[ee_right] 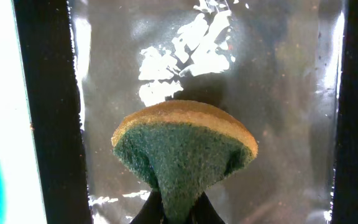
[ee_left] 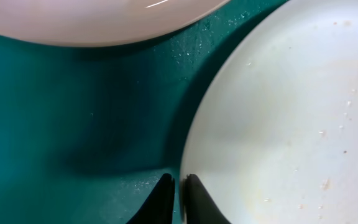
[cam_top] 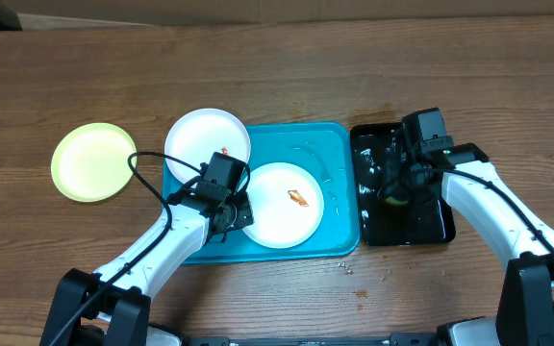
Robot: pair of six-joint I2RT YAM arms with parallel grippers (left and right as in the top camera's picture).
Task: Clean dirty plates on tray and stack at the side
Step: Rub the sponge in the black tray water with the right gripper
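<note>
left wrist view: the left gripper (ee_left: 178,182) is pinched narrow on the rim of the smeared plate (ee_left: 278,124). One finger is over the white glaze and the other over the bare, wet blue tray (ee_left: 73,124), which lies open to its left. a second white plate (ee_left: 92,18) sits ahead. the right gripper (ee_right: 178,214) clamps a scratchy green-and-tan sponge (ee_right: 182,146) over the glossy black tray (ee_right: 278,74). a green-rimmed plate (cam_top: 93,161) lies on the wood table (cam_top: 306,67), well left of the left gripper.

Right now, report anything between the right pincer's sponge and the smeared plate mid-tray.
No object, only rims: the sponge in the right pincer hangs over the black tray, and the smeared plate lies just past the blue tray's raised edge.
</note>
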